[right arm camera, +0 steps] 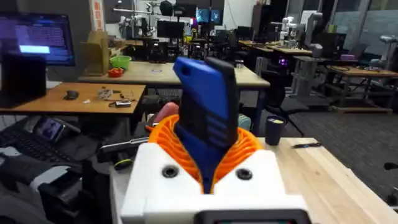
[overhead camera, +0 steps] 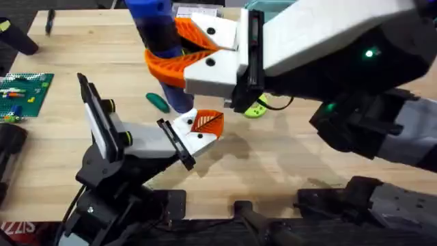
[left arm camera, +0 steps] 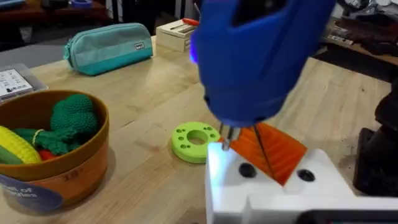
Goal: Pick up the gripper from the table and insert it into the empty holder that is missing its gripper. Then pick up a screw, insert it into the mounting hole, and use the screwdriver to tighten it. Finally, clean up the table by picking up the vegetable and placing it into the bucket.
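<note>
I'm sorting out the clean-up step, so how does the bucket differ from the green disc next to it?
The bucket is brown-orange; the disc is lime green. The bucket stands tall and holds toy vegetables; the disc lies flat, with a centre hole. Both are round.

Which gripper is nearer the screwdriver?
Right. The right gripper is clamped around the screwdriver handle, holding it upright. The left gripper is beneath its tip, not touching the handle.

blue screwdriver (overhead camera: 158, 27), ribbed orange gripper (overhead camera: 207, 122)
</note>
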